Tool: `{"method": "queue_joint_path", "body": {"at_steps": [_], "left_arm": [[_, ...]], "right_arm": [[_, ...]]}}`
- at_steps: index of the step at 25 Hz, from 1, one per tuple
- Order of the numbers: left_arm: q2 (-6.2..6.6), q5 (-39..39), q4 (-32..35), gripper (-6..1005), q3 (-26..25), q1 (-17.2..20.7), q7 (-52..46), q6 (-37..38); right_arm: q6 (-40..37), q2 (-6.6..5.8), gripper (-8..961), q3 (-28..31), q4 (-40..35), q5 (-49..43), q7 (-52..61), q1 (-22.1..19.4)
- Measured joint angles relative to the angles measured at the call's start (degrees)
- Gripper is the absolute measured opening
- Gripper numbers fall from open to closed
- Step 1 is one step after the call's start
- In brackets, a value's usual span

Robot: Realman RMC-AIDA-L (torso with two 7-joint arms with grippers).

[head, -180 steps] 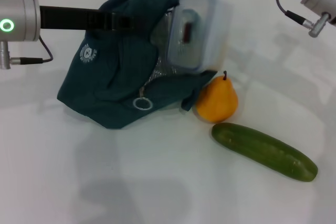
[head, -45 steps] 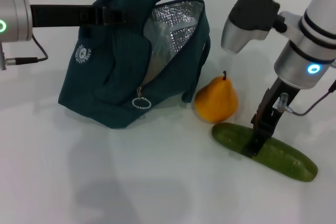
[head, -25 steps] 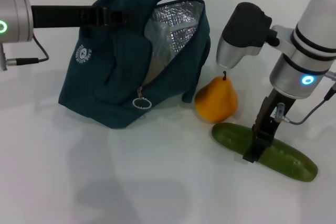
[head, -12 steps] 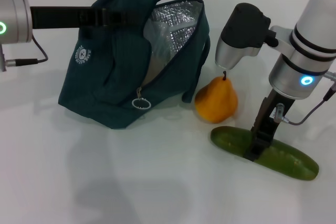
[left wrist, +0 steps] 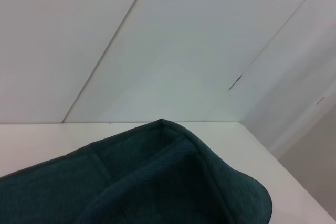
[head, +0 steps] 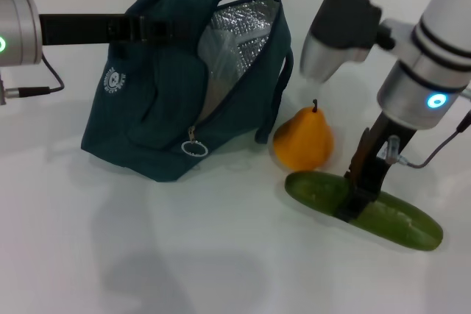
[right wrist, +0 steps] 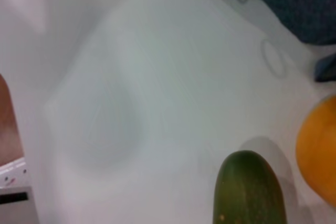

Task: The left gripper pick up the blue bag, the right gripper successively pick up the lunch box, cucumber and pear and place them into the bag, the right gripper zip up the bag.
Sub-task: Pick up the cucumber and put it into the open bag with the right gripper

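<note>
**Bag held open while the cucumber was gripped**

The left gripper [head: 158,27], upper left, clamped the blue bag [head: 176,101] upright, mouth agape for loading. Lower right, the right gripper [head: 358,200] pinched the cucumber [head: 364,211] beside the pear [head: 303,141].

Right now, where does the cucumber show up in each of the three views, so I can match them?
Head view: the cucumber lies on the white table at lower right, with the right claw down on its middle.
Left wrist view: not in it; only the blue bag and wall show.
Right wrist view: its rounded end shows at the bottom edge.
Shared landmark: the pear, beside the cucumber in head and right wrist views.
</note>
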Motion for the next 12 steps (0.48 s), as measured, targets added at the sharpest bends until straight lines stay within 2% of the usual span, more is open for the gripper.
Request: {"method": "queue_joint_path", "body": {"at_steps": [7,10,11,12], "left_arm": [[0.0,0.0,0.0,46,-1.2,0.54,0.0,0.4],[0.0,0.0,0.0,46,-1.34,0.86,0.0,0.5],[0.0,0.0,0.0,46,-1.34,0.89,0.0,0.51],[0.0,0.0,0.0,46,-1.34,0.94,0.0,0.52]], "right_arm": [[-3.98,-0.33,537,8.1,-5.76,-1.71,0.06,-2.51],[-5.16,-0.39,538,12.82,-10.13,-3.41,0.03,-4.75],[-5.45,-0.49,538,17.05,-13.61,-3.96,-0.19,-6.87],[-5.45,-0.49,538,17.05,-13.61,-3.96,-0.19,-6.87]]}}
